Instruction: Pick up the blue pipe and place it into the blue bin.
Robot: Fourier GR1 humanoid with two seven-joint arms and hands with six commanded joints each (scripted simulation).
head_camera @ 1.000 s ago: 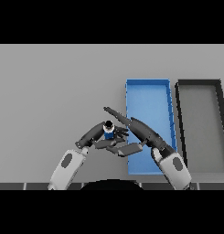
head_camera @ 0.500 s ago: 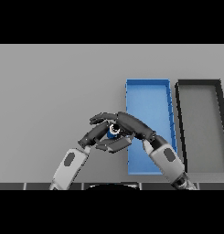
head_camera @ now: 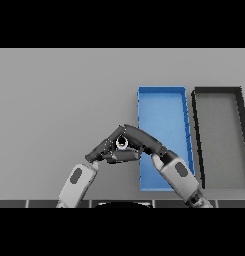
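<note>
Table (head_camera: 59,90): I am looking down at a big grey table that is filling most of my view.

Dark bin (head_camera: 219,145): A dark grey bin is sitting at the far right of the table. It is lying just beside the blue one, with a thin strip of table between them.

Blue bin (head_camera: 161,107): The blue bin is lying to the left of the dark one. My right arm is crossing over its near right corner.

Right hand (head_camera: 144,141): My right hand is reaching in from the lower right. It is hanging across the blue bin's left wall. Its fingers are bending over the blue pipe from above and from the right.

Left hand (head_camera: 106,149): My left hand is coming in from the lower left. Its fingers are meeting the right hand's fingers at the pipe, and they are closing on it from the left and from below.

Blue pipe (head_camera: 122,143): I am seeing only a small bit of it, a round end peeking out between both hands. It is sitting left of the blue bin, not inside it.
</note>
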